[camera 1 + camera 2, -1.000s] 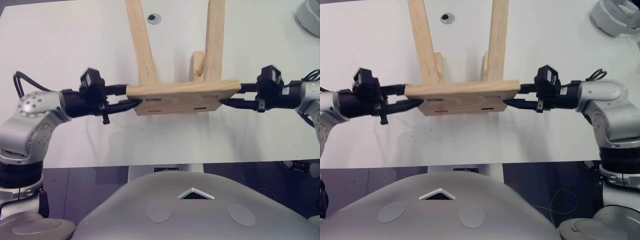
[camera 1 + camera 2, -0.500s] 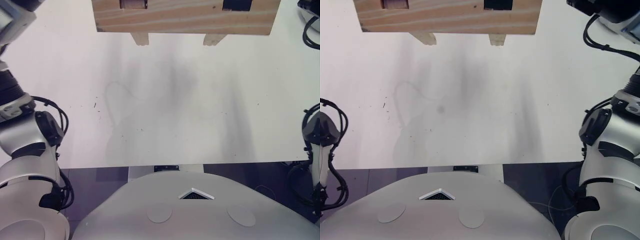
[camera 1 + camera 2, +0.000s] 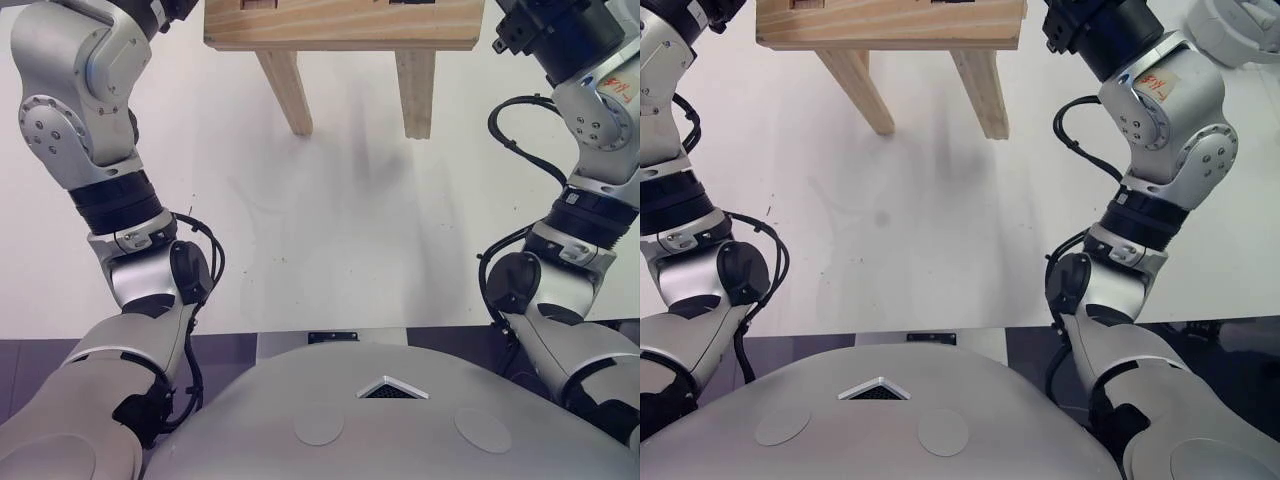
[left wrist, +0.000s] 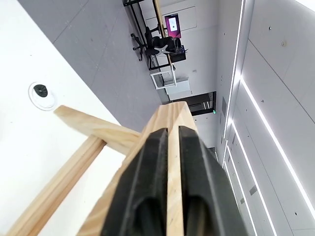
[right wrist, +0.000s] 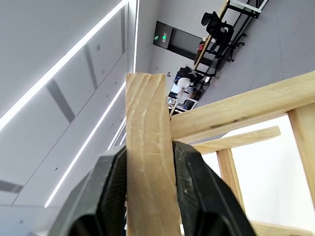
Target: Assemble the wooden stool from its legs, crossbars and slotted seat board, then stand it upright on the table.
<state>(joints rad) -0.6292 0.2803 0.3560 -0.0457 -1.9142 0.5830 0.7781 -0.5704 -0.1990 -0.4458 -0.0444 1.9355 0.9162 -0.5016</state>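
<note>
While the slotted seat board (image 3: 340, 25) hangs level at the far side of the table (image 3: 330, 250), its long axis runs side to side between the two arms, and the legs (image 3: 285, 90) point down from it toward the tabletop. Whether the feet touch the surface or hover just above it cannot be told. The left gripper (image 4: 172, 135) is nearly closed at the board's left end, with no hold on the wood. The right gripper (image 5: 150, 152) pinches the right end, one black finger on each face of the wood. Each arm is at its own end, so neither is nearer. The coming move looks like a straight lowering, both ends kept level so that all the feet land together. The wood shows bare grain. On the right arm sits a small pale label (image 3: 1147, 82) with red handwriting, too small to read with any certainty.
</note>
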